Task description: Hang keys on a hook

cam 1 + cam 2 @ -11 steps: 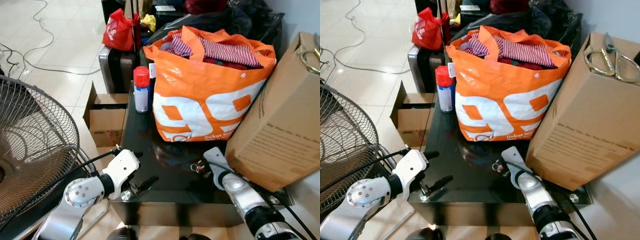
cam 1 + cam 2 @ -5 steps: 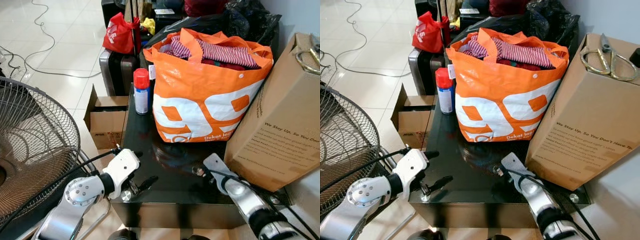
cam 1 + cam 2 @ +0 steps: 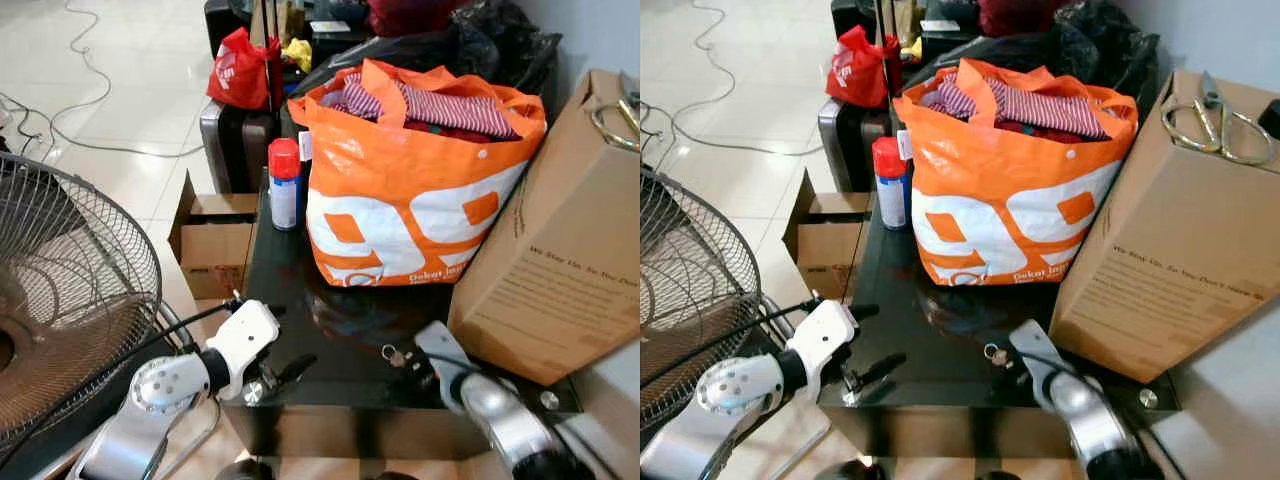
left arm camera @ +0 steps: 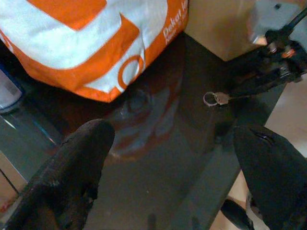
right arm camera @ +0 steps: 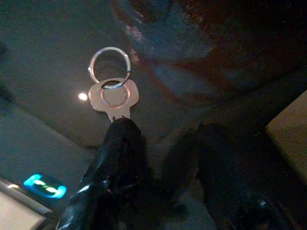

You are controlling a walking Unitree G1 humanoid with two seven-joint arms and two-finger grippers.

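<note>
Silvery metal, the key point(image 5: 113, 99) with its ring point(image 5: 110, 67) lies flat on the glossy black tabletop point(image 3: 940, 340) at six o'clock of the orange bag point(image 3: 1010, 190); light, stiff, likely slippery, its blade sits under one of the right gripper point(image 5: 163, 143)'s parted fingers, and the left gripper point(image 4: 172, 158) hangs wide open.

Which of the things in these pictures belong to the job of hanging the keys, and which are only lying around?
Belonging to the job:
- key with its ring, on the black table
- right gripper, one finger at the key's blade
- left gripper, open over the table

Just lying about:
- orange bag of clothes
- cardboard box
- scissors
- spray can
- fan
</note>
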